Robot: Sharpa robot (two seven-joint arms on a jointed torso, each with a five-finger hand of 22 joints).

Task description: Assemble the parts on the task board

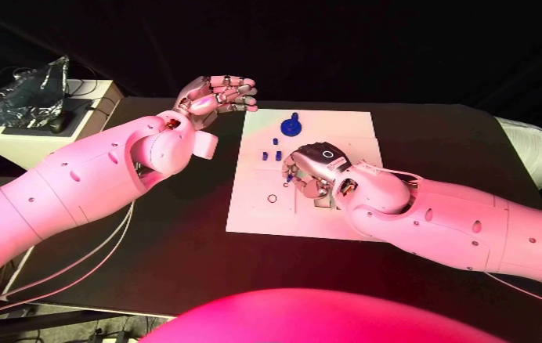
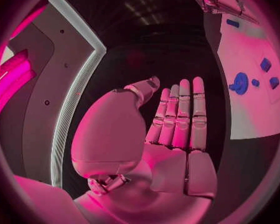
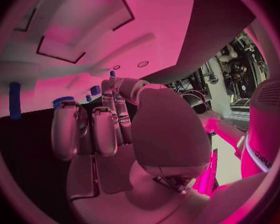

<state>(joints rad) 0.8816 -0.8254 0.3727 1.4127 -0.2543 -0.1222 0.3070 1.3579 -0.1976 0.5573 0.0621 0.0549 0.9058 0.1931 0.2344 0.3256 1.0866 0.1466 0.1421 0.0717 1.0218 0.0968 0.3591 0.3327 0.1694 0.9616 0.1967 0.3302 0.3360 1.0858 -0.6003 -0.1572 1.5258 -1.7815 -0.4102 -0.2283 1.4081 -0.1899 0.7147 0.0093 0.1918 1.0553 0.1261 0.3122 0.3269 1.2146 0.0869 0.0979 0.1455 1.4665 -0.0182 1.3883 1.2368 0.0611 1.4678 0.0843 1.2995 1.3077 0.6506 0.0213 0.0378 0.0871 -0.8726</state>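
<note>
Task board [image 1: 262, 210], a white plate, lies in the middle of the black table [image 1: 452, 135] in the head view, its long side running from the centre of the frame down toward the lower middle. Near its upper edge sits a round blue part [image 1: 291, 127] with a small knob on top. Below that, toward the centre of the frame, a few small blue pieces [image 1: 272, 154] stand close together on the board. A small ring [image 1: 272, 198] lies on the board's lower left part, apart from the rest.

The right hand [image 1: 313, 172] comes in from the lower right of the frame and rests over the middle of the board, fingers bent down toward the surface just beside the small blue pieces. In the right wrist view its fingers [image 3: 102, 129] curl forward over the board, with blue pieces showing past the fingertips; whether it is pinching one of them I cannot tell.

The left hand [image 1: 217, 95] is raised at the upper left of centre, off the board's upper left corner and clear of it. Its fingers are loosely curled in the head view, and in the left wrist view they stand straight and side by side [image 2: 180, 119] with nothing in the palm; it holds nothing. The same view shows the board's edge [image 2: 246, 119] and the round blue part at the right of the frame.

At the far left of the head view a crumpled clear bag [image 1: 34, 92] sits on a pale stand [image 1: 96, 96] beside the table.
</note>
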